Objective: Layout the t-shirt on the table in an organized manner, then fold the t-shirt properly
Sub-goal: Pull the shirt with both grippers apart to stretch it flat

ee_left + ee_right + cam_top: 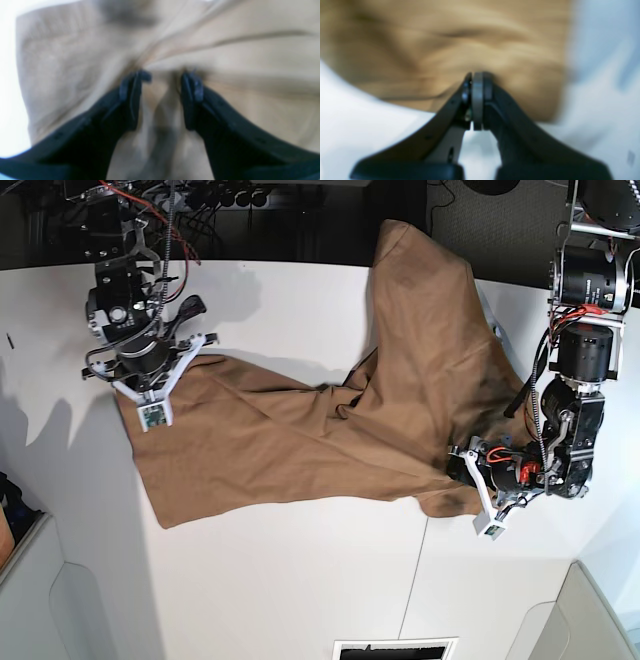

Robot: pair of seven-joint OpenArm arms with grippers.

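The tan-brown t-shirt lies crumpled across the white table, with one part stretching to the far edge. My right gripper is at the shirt's left corner. In the right wrist view, which is blurred, its jaws are shut and the cloth lies below the tips. My left gripper is at the shirt's right end. In the left wrist view its fingers stand apart, just above the cloth, and a ridge of fabric rises between them.
Cables and dark equipment line the far side of the table. A thin seam runs toward the front edge, near a vent. Grey panels stand at the front left and front right corners.
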